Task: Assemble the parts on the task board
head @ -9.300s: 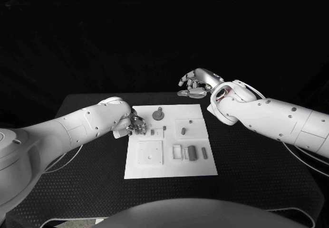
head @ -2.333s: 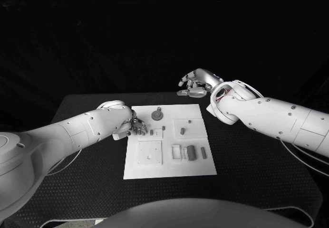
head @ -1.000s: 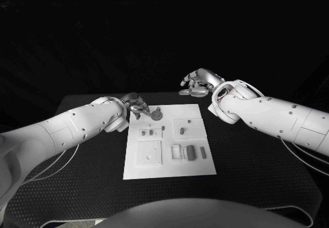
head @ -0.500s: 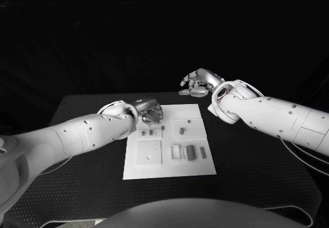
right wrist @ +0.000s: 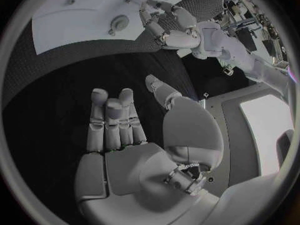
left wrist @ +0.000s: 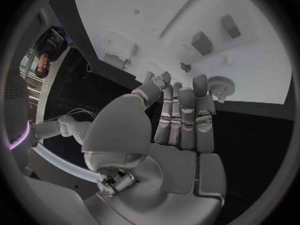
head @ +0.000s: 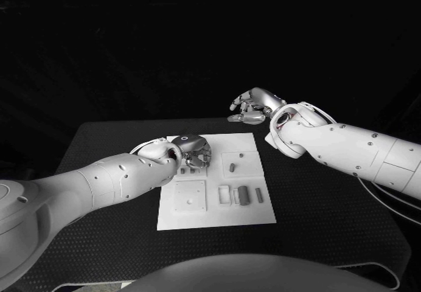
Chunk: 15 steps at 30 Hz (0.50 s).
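The white task board (head: 219, 210) lies mid-table. My left hand (head: 194, 152) hangs over its far left corner, covering the gear there. In the left wrist view its fingers (left wrist: 187, 115) are partly curled with nothing in them, tips just beside the grey gear (left wrist: 220, 85) and a small dark peg (left wrist: 185, 66). My right hand (head: 252, 106) is raised beyond the table's far edge, fingers (right wrist: 112, 122) extended and empty. The right wrist view looks down on the board (right wrist: 75, 12), the gear (right wrist: 119, 21) and my left hand (right wrist: 165, 25).
On the board sit a tilted dark peg (head: 232, 165), a square plate (head: 191, 196), two small pieces (head: 187, 172) and a row of upright pieces (head: 244, 194). Black table (head: 333, 207) surrounds the board on all sides.
My left hand left the board's left edge, swung past the far corner and now hovers over the gear. The right hand has stayed in place.
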Tool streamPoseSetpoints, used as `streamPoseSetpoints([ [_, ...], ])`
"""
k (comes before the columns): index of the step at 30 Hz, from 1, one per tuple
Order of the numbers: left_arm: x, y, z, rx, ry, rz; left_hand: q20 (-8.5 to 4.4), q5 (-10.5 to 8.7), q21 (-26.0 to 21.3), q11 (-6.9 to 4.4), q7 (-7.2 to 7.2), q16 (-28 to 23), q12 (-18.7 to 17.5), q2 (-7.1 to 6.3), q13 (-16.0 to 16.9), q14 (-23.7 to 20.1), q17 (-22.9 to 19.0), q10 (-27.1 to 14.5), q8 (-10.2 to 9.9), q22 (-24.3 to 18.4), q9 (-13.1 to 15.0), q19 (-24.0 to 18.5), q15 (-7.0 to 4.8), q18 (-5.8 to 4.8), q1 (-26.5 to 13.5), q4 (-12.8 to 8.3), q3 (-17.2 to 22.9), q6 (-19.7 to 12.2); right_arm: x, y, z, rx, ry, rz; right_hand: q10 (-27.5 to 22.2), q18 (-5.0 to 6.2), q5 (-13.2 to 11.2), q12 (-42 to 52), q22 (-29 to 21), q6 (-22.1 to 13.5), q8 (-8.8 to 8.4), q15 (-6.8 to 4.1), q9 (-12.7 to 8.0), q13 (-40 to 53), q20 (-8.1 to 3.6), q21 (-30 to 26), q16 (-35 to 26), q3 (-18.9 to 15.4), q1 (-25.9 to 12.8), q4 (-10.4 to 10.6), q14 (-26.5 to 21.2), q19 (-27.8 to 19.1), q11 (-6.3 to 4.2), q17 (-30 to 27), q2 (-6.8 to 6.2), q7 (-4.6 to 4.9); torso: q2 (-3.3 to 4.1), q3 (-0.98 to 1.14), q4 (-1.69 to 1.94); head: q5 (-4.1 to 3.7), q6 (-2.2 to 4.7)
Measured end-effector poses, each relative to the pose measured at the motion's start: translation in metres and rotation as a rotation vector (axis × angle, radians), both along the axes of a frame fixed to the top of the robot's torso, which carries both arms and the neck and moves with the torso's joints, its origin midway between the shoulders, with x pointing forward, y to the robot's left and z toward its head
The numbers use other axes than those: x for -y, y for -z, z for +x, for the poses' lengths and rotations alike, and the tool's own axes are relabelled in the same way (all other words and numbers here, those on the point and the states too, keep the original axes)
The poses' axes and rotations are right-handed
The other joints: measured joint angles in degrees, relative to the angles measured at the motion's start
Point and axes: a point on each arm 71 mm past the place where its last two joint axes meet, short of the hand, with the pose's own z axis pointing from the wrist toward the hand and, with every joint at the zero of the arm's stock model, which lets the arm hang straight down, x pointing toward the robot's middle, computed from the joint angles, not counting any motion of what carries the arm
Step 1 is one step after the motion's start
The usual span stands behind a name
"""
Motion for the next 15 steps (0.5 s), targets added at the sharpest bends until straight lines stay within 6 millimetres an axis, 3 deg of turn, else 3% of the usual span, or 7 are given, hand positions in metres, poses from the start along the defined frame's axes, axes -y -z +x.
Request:
streamPoseSetpoints([
  [5,0.003,0.006,0.001,0.005,-0.006,0.018,-0.09,0.00,0.41,0.27,0.06,0.40,-0.91,0.00,0.03,0.37,0.44,0.27,-0.57,-0.01,-0.31,0.69,-0.15,-0.11,0.00,-0.02,-0.29,0.10,-0.001,0.000,0.000,0.000,-0.002,0.001,0.00,0.00,0.00,0.00,0.00,-0.02,0.00,0.00,0.00,0.00,0.01,0.00,0.00,0.00,0.00,0.00,0.00,0.00,0.00,0.00,0.00,0.02,0.00,-0.04,-0.02,-0.04,0.00],
  [12,-0.001,0.010,0.005,0.018,-0.040,0.047,-0.31,0.00,0.89,-0.27,0.95,0.88,-2.67,-0.42,0.46,1.10,1.16,1.36,-2.37,-0.01,-1.62,1.74,-0.34,-0.41,-0.42,-0.02,-0.61,-1.52,-0.001,0.000,-0.001,0.000,-0.004,0.002,0.00,0.00,0.00,0.00,0.00,-0.04,0.00,0.00,0.00,0.01,0.01,0.00,0.00,0.00,0.00,0.00,0.00,-0.01,0.00,0.00,0.00,0.04,0.08,-0.10,-0.05,-0.23,0.00],
  [15,-0.002,0.011,0.006,0.020,-0.053,0.056,-0.31,0.00,0.89,0.19,0.87,0.88,-3.93,-0.69,0.36,1.10,1.22,0.91,-2.77,0.02,-1.95,1.75,-0.33,-0.42,-0.70,0.15,-0.78,-1.75,-0.001,0.000,-0.001,0.000,-0.004,0.002,0.00,0.00,0.00,0.00,0.00,-0.05,0.00,0.00,0.00,0.01,0.01,0.00,0.00,0.00,0.00,0.00,0.00,-0.02,0.00,0.00,0.00,0.04,0.08,-0.09,-0.05,-0.33,0.00],
])
